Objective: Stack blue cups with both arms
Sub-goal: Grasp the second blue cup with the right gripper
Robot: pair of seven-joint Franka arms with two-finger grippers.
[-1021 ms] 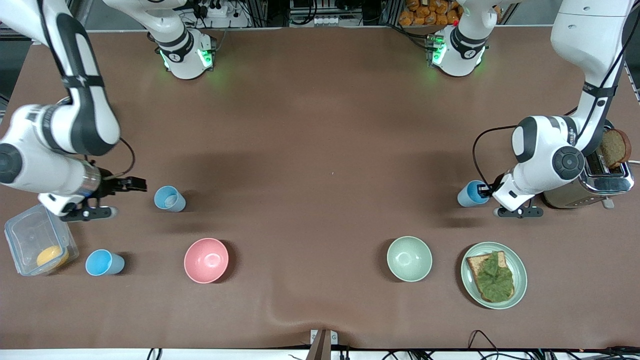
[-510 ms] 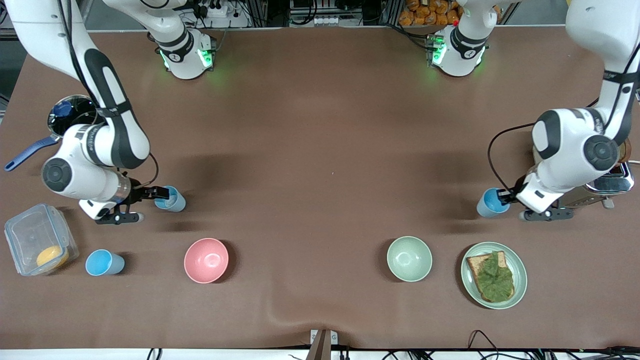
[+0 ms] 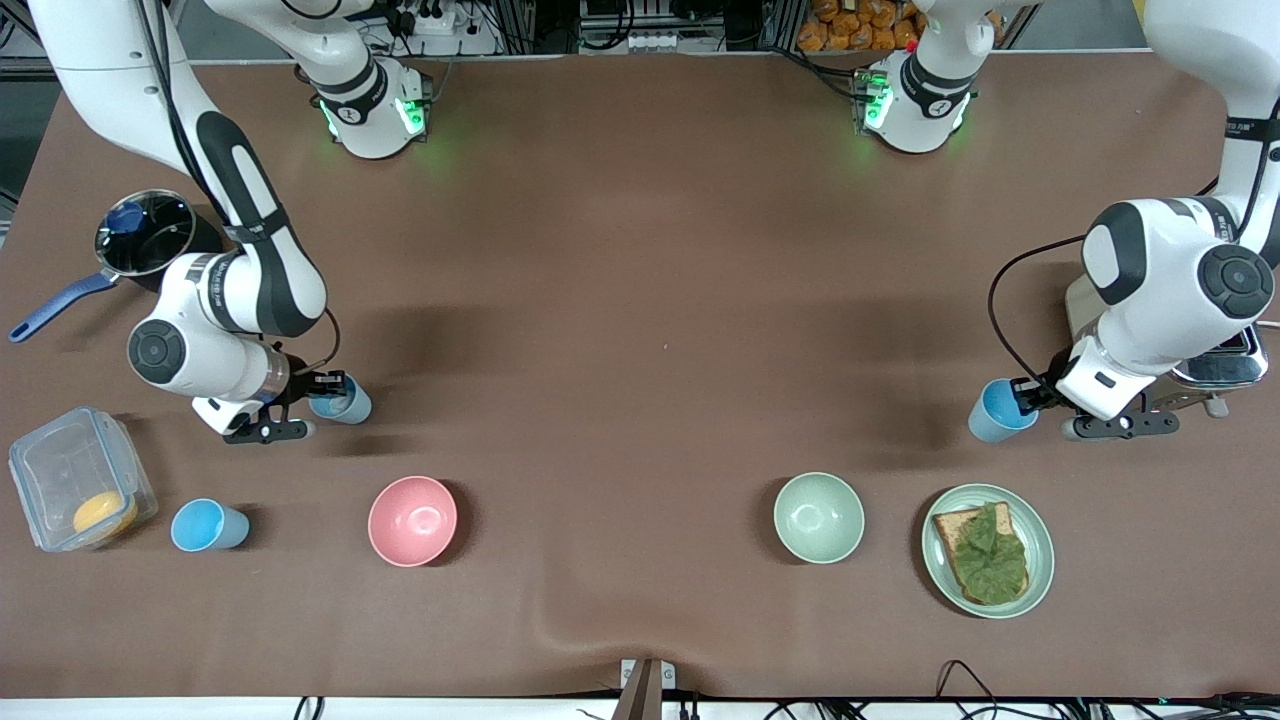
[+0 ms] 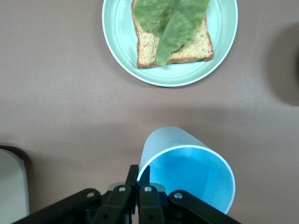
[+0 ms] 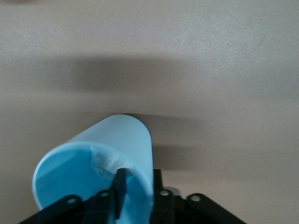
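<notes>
Three blue cups show. One blue cup (image 3: 345,402) stands toward the right arm's end of the table. My right gripper (image 3: 335,383) is at its rim. In the right wrist view one finger is inside this cup (image 5: 93,168) and one outside, with a gap left, so the right gripper (image 5: 138,186) is open. My left gripper (image 3: 1022,393) is shut on the rim of a second blue cup (image 3: 998,412) beside the toaster. The pinch shows in the left wrist view, where the left gripper (image 4: 138,176) holds the cup (image 4: 187,172). A third blue cup (image 3: 208,526) stands free, nearer the camera.
A pink bowl (image 3: 412,520) and a pale green bowl (image 3: 818,517) stand nearer the camera. A plate with bread and lettuce (image 3: 1040,530) lies beside the green bowl. A toaster (image 3: 1215,368), a plastic box (image 3: 60,470) and a pot (image 3: 148,235) stand at the table's ends.
My right gripper has moved along the table to the cup and now straddles its rim. My left gripper has carried its cup toward the left arm's end of the table.
</notes>
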